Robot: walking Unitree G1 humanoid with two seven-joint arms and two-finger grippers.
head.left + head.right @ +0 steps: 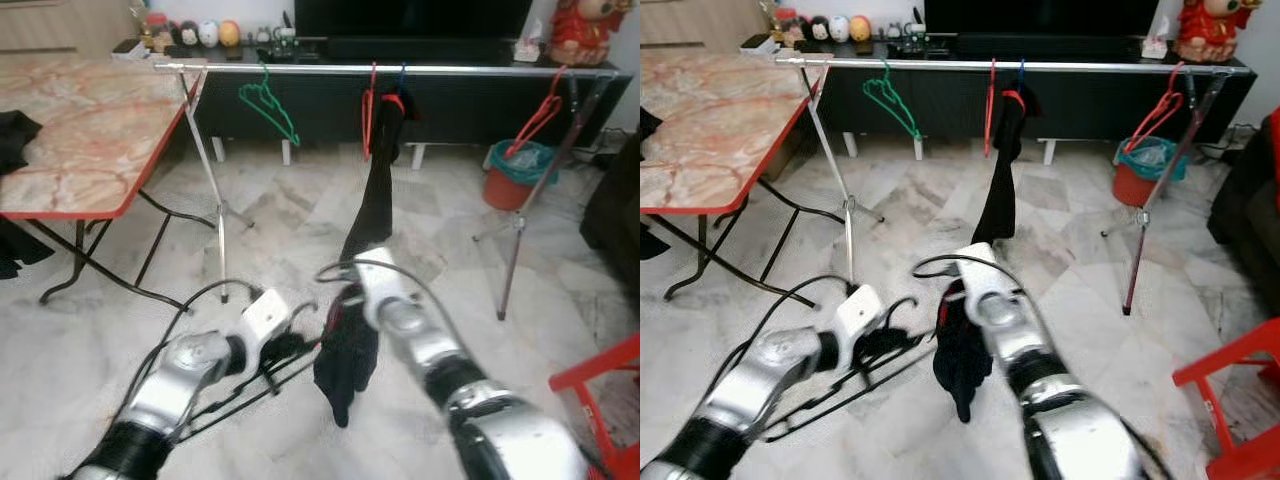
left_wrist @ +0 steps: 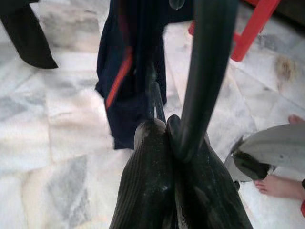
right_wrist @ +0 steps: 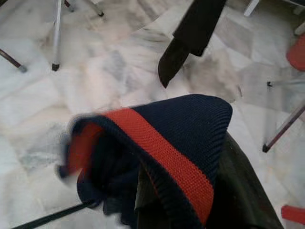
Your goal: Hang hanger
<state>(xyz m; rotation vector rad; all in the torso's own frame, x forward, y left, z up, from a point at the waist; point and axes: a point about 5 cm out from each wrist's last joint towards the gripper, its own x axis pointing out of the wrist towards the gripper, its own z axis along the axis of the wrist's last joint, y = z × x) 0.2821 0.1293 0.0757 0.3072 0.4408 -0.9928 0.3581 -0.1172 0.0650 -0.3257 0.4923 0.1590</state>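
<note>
We find no text, label, brand, number or sign that we can read in any of the four views. The small items lined along the dark cabinet (image 1: 330, 95) at the back (figurines and little containers, as far as we can tell) are too small and soft for any lettering to be made out, and the box (image 1: 526, 48) near its far end shows no print we can decipher. The dark garment with the red stripe (image 3: 162, 152) carries a plain knit band and no tag or logo that we can see.
</note>
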